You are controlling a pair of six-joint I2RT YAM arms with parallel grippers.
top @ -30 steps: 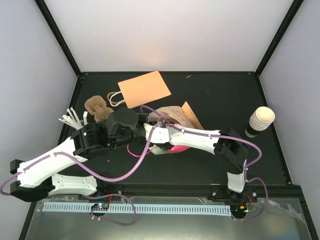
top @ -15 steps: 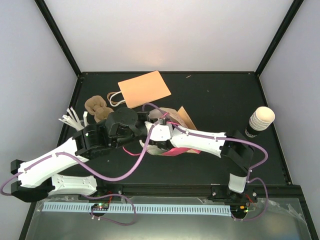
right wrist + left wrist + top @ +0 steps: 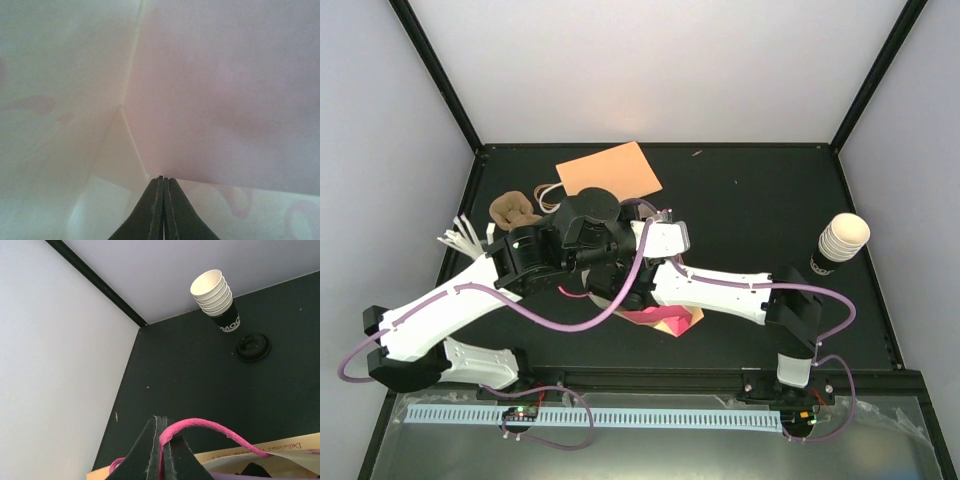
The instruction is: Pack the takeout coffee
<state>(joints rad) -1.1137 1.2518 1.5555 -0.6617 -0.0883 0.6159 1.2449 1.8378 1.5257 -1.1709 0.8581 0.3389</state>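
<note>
The left pincer (image 3: 161, 420) is pressed together on the pink rope handle (image 3: 215, 427) of a tan paper bag (image 3: 672, 320), which sits low in the middle of the top view where both arms cross. The right pincer (image 3: 161, 178) is pressed together too, with pale paper filling its wrist view; whether it pinches that paper I cannot tell. A stack of takeout coffee cups (image 3: 841, 242) stands at the right edge of the desk (image 3: 750, 195), well apart from the bag, with a black lid (image 3: 253, 347) just beside it.
</note>
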